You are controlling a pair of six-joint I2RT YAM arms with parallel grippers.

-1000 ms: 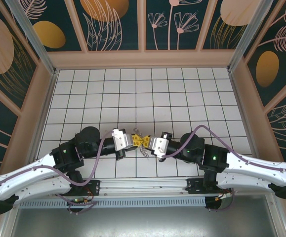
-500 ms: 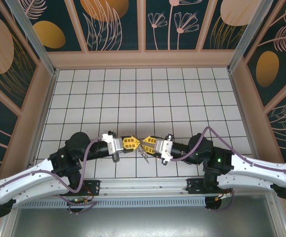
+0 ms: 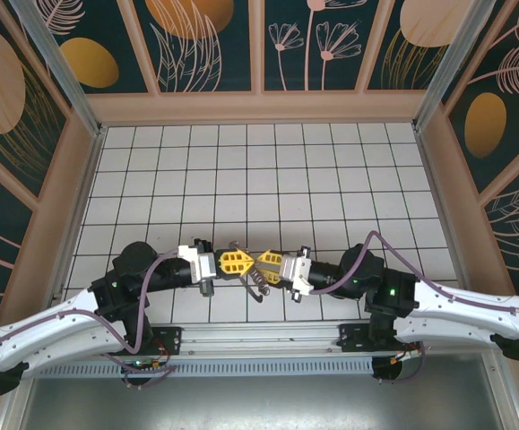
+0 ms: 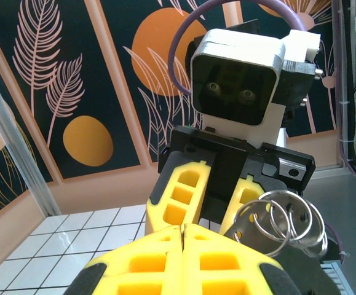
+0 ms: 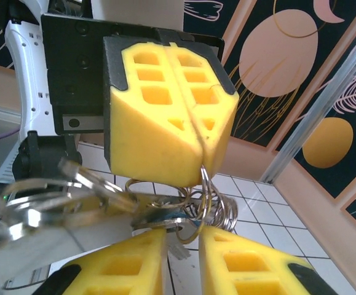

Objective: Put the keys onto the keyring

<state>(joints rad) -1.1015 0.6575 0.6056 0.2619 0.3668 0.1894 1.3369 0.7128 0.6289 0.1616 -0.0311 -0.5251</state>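
The two tools meet tip to tip just inside the near edge of the table (image 3: 349, 179), and wide tiled room lies beyond them. The left gripper (image 3: 246, 262) is pressed together, pinching the keyring (image 3: 256, 280). The right gripper (image 3: 258, 263), nearly shut one second ago, now stands slightly spread. The keyring hangs under the tips, with its long axis toward the near edge.

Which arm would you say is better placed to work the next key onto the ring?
Right, probably. The left gripper is shut on the keyring, steadying it. The right gripper faces it with jaws apart close beside the keyring, seemingly free to work.
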